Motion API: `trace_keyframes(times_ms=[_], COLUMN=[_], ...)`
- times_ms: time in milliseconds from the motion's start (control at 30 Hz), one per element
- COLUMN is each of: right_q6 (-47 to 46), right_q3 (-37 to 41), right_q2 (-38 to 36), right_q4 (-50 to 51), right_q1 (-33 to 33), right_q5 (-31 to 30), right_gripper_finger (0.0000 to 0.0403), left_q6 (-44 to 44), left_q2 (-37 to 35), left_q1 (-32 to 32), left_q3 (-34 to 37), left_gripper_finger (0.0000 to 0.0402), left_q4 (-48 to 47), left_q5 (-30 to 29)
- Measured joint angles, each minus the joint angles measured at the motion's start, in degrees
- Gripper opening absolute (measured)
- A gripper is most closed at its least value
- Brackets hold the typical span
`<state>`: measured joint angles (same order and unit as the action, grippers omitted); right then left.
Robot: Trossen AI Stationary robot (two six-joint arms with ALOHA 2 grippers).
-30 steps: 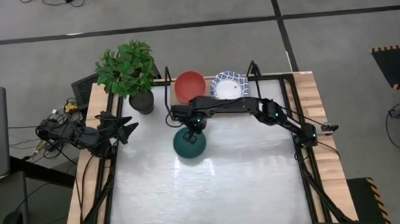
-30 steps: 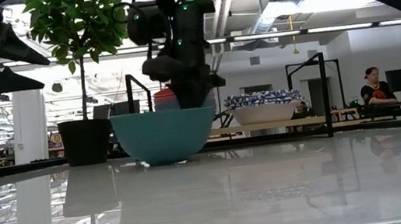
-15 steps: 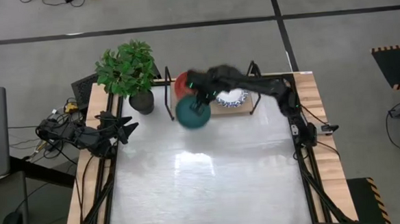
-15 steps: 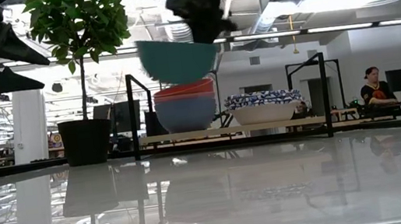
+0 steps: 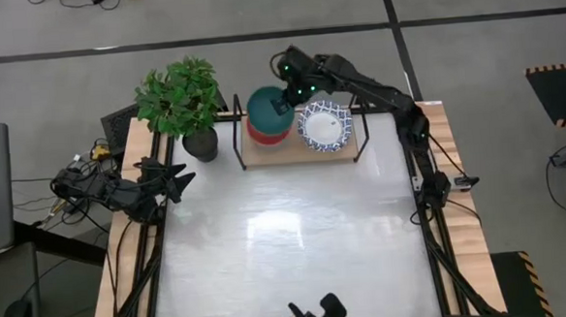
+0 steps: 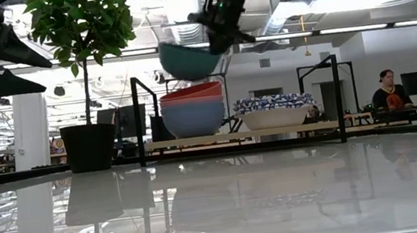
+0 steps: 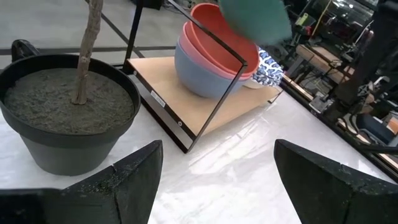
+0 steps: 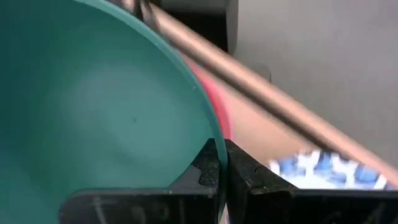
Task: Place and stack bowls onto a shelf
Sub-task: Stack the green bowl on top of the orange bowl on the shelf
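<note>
Worktop [image 5: 288, 246], pale and glossy, mirrors the ceiling lights. At its back edge the shelf [image 5: 300, 154] carries a red bowl [image 6: 190, 94] nested in a blue bowl [image 6: 192, 119] at its left end, and a white bowl with a blue patterned rim [image 5: 324, 126] beside them. My right gripper [image 5: 282, 104] is clamped on the rim of the teal bowl [image 5: 266, 108], held in the air above that stack. My left gripper [image 5: 173, 181], fingers apart, waits at the left edge by the plant pot [image 5: 201, 143]. Across the room a person [image 6: 388, 92] sits at a bench.
</note>
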<state>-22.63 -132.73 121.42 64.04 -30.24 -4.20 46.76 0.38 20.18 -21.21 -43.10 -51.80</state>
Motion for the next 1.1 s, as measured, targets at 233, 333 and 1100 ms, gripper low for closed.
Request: trace_keyframes(times_ms=[233, 333, 1100], right_q6=[0.8, 1.2, 0.7], right_q3=[-0.1, 0.0, -0.1], right_q2=[3.3, 5.2, 5.5], right_q4=[0.4, 1.1, 1.3], right_q1=[-0.4, -0.8, -3.6], right_q5=[2.9, 3.1, 9.1], right_gripper_finger=[0.0024, 0.0024, 0.0045], left_q6=[0.0, 0.0, 0.0], left_q2=[0.0, 0.0, 0.0], left_q1=[0.0, 0.0, 0.0], left_q3=[0.0, 0.0, 0.0], left_gripper_finger=[0.0293, 0.0293, 0.0293], left_q4=[0.0, 0.0, 0.0], left_q5=[-0.1, -0.1, -0.1])
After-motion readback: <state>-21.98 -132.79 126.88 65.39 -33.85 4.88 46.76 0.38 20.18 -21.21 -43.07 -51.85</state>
